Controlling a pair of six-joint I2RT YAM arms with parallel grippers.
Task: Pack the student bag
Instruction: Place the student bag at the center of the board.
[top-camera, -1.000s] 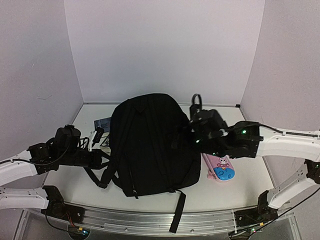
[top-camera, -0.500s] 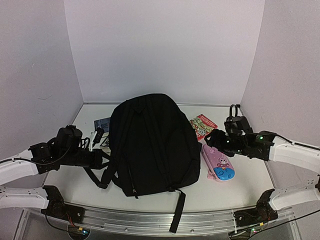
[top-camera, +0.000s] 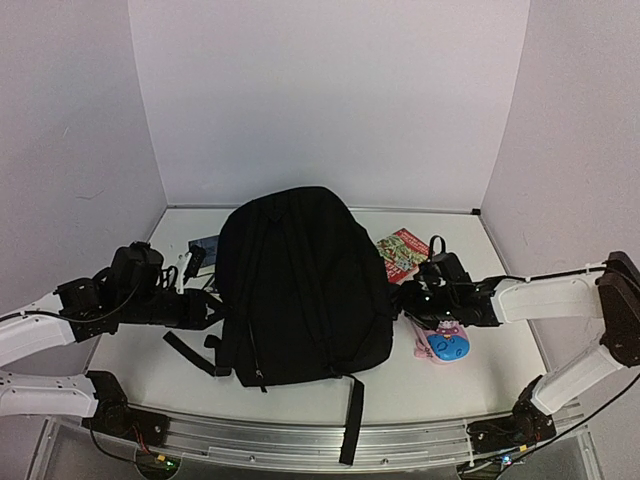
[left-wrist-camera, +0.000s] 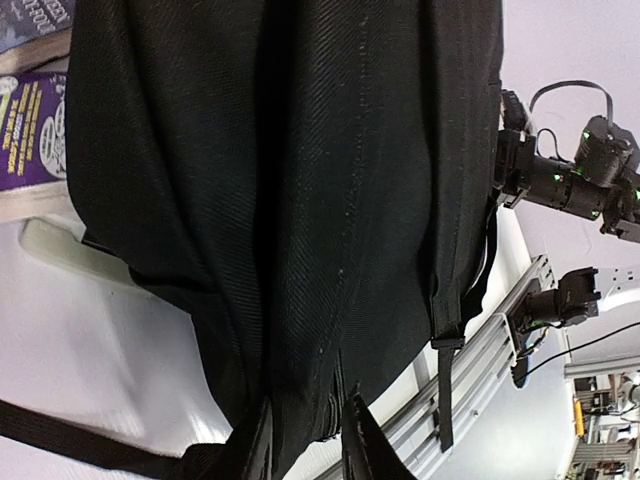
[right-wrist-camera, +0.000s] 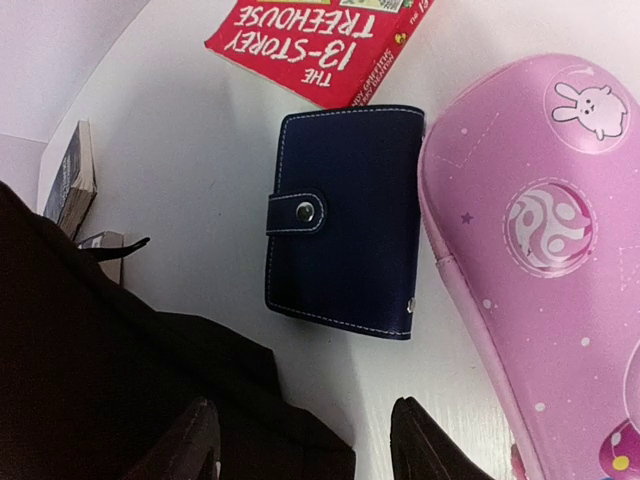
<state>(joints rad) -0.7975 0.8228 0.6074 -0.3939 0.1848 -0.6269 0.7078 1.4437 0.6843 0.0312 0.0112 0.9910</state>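
Note:
The student bag (top-camera: 300, 285) is a large black backpack lying flat in the middle of the table, straps up. My left gripper (top-camera: 203, 308) is at its left edge. In the left wrist view the bag (left-wrist-camera: 300, 180) fills the frame, and my gripper (left-wrist-camera: 310, 448) is opening at a fold of its fabric. My right gripper (top-camera: 407, 300) is low at the bag's right edge. In the right wrist view it (right-wrist-camera: 305, 450) is open and empty, with the bag's corner (right-wrist-camera: 120, 380) and bare table between its fingers.
A navy snap wallet (right-wrist-camera: 345, 225) lies just ahead of my right gripper. A pink-and-blue pencil case (top-camera: 445, 340) lies to its right and a red book (top-camera: 403, 250) beyond it. Dark books (top-camera: 205, 245) lie at the bag's left. A webbing strap (top-camera: 352, 420) hangs over the front rail.
My right arm swung off the top of the bag to the right, then came down low at the bag's right edge. The bag shifted slightly toward the left.

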